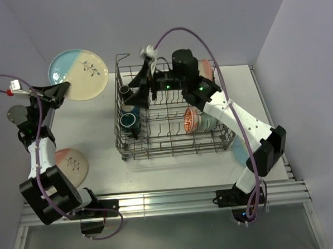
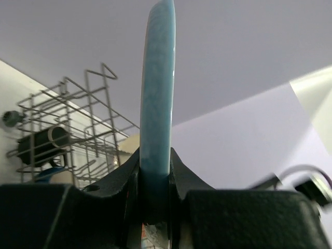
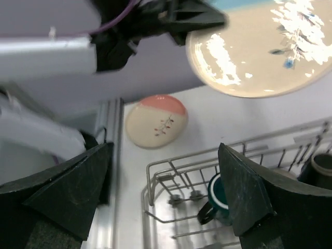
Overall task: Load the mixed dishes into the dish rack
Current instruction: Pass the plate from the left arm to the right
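Top external: left gripper [image 1: 64,88] pinches the blue-cream plate [image 1: 80,70] — next, pass it to the right gripper — right gripper [image 3: 163,153] spread.

The left arm [image 1: 38,153] rises from its base and bends toward the far left, and the left gripper [image 1: 63,90] is clamped on the rim of a blue-and-cream plate [image 1: 79,73], holding it off the table. The right arm [image 1: 239,118] folds at the elbow and stretches leftward. The right gripper [image 1: 141,88] has its jaws spread wide and holds nothing.

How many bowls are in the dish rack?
2: orange-red bowl and pale green bowl, side by side near the dish rack's right end; the right arm may hide more.
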